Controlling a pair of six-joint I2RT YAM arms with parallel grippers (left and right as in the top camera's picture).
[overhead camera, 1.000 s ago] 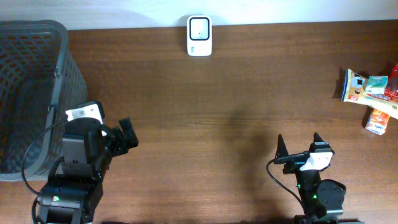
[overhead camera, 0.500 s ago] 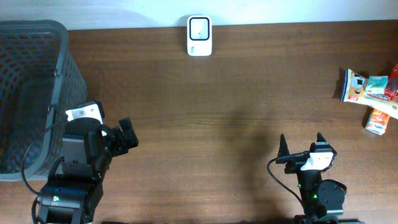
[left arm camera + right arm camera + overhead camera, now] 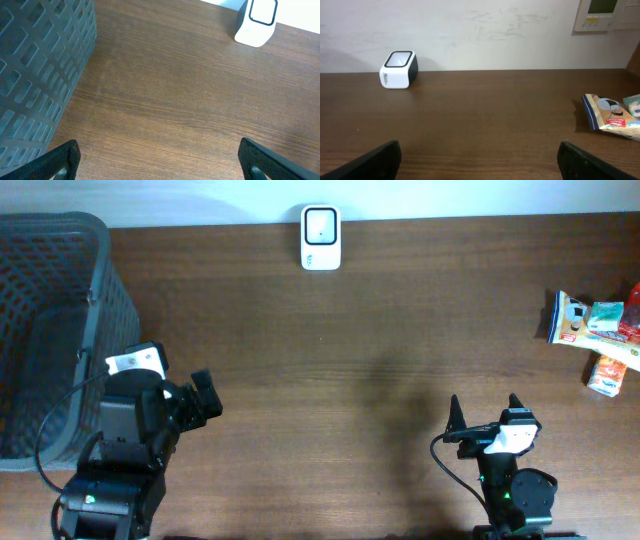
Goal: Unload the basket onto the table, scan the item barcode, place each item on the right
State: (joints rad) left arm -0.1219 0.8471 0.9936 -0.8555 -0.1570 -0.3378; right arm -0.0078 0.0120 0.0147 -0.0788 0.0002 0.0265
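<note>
Several snack packets (image 3: 588, 320) far right; basket (image 3: 118, 300) left; scanner (image 3: 320, 237) back edge.

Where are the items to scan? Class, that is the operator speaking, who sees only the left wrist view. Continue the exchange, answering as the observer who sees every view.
Observer: The snack packets lie at the right edge of the table, outside your view.
Operator: Is the right arm holding one of them?
Observer: No. The right gripper is open and empty near the front edge, well apart from the packets.
</note>
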